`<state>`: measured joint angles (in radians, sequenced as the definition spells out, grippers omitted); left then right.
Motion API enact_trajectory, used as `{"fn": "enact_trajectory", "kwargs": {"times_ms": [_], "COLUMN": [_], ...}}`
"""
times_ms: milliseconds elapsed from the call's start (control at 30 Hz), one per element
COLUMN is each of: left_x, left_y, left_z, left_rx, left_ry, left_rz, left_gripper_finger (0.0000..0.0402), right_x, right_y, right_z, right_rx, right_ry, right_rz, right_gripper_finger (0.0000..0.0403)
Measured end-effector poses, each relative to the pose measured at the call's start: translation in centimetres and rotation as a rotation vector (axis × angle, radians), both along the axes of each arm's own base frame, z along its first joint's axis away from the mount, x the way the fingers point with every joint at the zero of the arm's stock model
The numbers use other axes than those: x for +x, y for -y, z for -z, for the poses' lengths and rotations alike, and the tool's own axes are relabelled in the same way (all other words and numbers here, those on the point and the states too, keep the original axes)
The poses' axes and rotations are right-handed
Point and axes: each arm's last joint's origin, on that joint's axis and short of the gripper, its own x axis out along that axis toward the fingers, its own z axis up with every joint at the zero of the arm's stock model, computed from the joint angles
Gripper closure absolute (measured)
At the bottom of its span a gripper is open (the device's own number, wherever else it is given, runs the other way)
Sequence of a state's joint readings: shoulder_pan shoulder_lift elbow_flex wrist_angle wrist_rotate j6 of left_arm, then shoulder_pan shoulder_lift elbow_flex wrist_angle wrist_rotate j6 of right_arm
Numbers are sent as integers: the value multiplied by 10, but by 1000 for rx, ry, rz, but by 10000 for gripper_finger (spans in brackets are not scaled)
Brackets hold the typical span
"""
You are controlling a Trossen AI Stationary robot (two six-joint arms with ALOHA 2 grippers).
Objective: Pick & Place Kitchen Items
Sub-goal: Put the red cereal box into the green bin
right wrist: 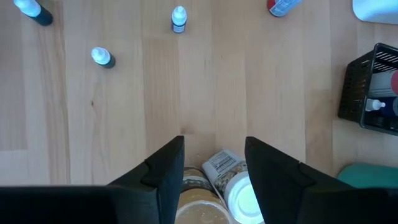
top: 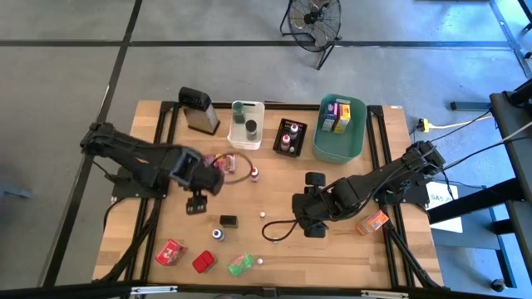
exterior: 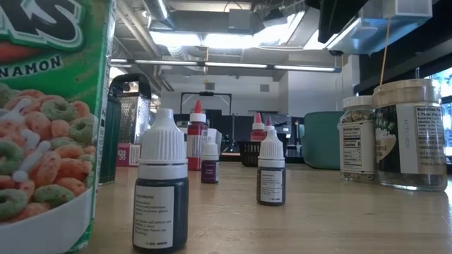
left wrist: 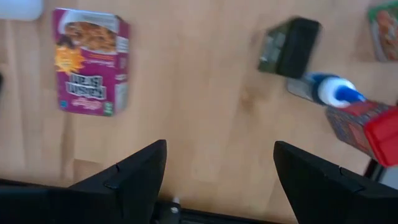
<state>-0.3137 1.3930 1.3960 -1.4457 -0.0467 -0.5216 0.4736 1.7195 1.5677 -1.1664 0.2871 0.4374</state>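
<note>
The left claw (left wrist: 217, 180) is hanging wide open over bare counter (left wrist: 199, 106), holding nothing, with a purple packet (left wrist: 91, 61) lying near it. The right claw (right wrist: 214, 171) is standing half open just above two white-lidded jars (right wrist: 233, 190), and I cannot tell if it is gripping them.

- A green cereal box (exterior: 49, 120) close to the low camera shows the letters "NAMON" above pictured cereal rings.
- A white-lidded jar (exterior: 412, 134) carries a nutrition panel, its print too small to read.
</note>
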Motion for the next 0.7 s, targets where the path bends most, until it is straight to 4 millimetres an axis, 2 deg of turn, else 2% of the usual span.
{"fn": "enact_trajectory", "kwargs": {"times_ms": [300, 700], "left_x": [-20, -45], "left_y": [47, 82], "left_z": [0, 0], "left_rx": [23, 11], "left_ry": [42, 83], "left_rz": [-36, -126], "left_gripper_finger": [109, 109], "right_x": [2, 7], "right_y": [-1, -3], "right_z": [-1, -2], "right_rx": [9, -2], "right_ry": [21, 60], "right_rz": [-4, -99], "right_gripper_finger": [231, 231]}}
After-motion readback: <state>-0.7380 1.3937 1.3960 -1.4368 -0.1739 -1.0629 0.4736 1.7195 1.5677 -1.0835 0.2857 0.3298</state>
